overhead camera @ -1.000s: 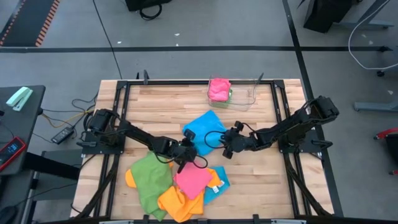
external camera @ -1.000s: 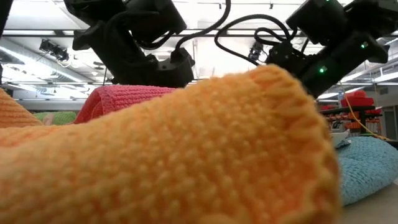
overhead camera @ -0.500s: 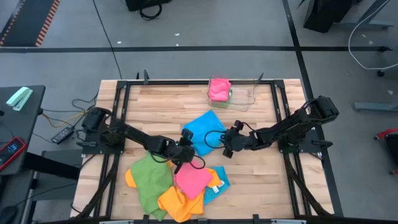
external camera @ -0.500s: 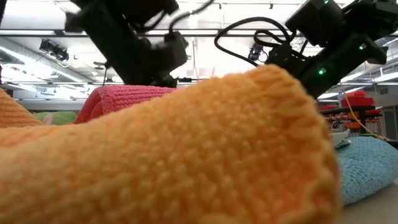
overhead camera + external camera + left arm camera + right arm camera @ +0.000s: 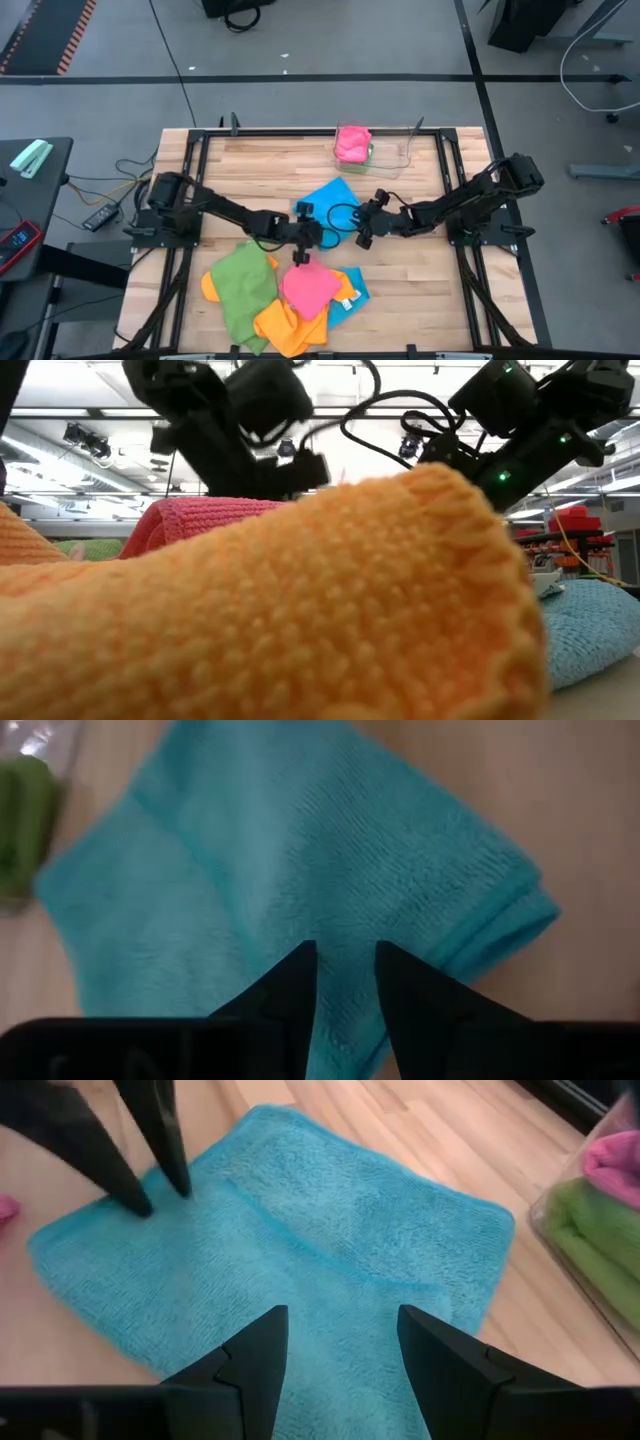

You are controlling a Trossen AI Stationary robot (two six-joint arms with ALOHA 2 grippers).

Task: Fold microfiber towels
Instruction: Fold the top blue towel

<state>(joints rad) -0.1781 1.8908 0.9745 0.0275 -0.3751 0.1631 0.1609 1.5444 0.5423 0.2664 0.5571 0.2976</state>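
Blue towel (image 5: pixel 328 208) sits mid-table, folded over, w/ both grippers right at it. It's soft, floppy and light, prob grabby not slippery, so I'd pinch a corner or hemmed edge, not the middle.

Left gripper (image 5: pixel 342 982) hovers over the edge, fingers a bit apart, nothing between them. Right gripper (image 5: pixel 340 1345) is half open, empty.

Low view is mostly blocked by an orange towel (image 5: pixel 300 610). The high view best shows the pile: green (image 5: pixel 240 285), pink (image 5: pixel 310 288), plus the tray (image 5: pixel 395 155) at the back.

An orange towel (image 5: pixel 300 600) fills the foreground; behind it lie a pink towel (image 5: pixel 190 515) and a blue towel (image 5: pixel 590 625), under two dark arms.
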